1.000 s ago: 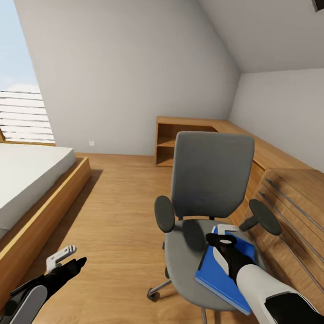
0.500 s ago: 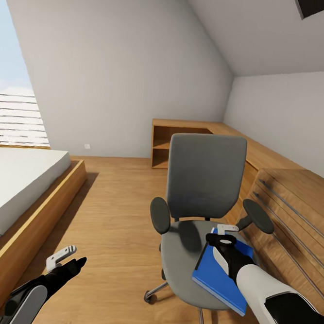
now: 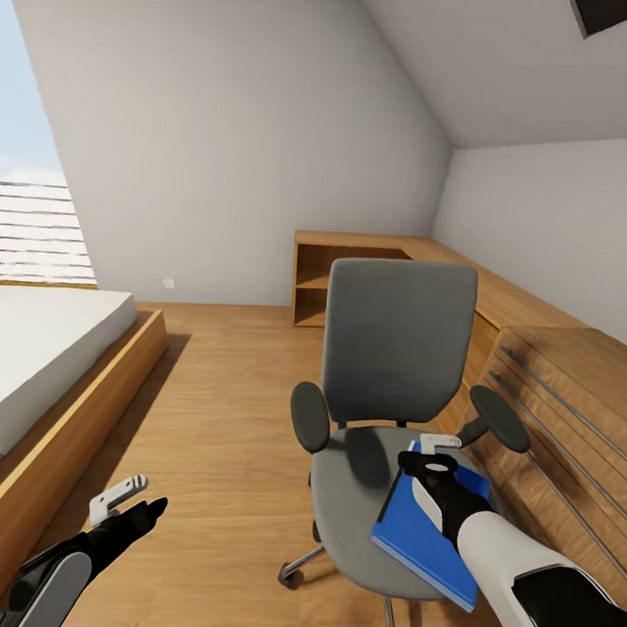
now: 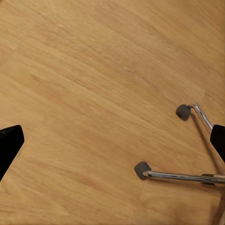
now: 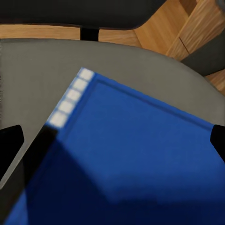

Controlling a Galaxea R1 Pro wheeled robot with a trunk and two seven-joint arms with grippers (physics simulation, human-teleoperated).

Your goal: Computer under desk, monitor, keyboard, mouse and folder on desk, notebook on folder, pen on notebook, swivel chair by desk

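Head view: my right claw (image 3: 437, 452) hangs spread above the blue folder (image 3: 423, 534), grasping nothing; my left claw (image 3: 129, 499) is released over the floor. The folder overhangs the swivel chair (image 3: 395, 358) seat; I judge a clumsy pinch could tip it off or roll the chair.

We see open wooden floor (image 3: 219, 438) between the bed (image 3: 36, 367) and the swivel chair (image 3: 395, 358). The chair's right side stands close against the wooden chest (image 3: 570, 409), and its armrests (image 3: 309, 415) flank the seat.
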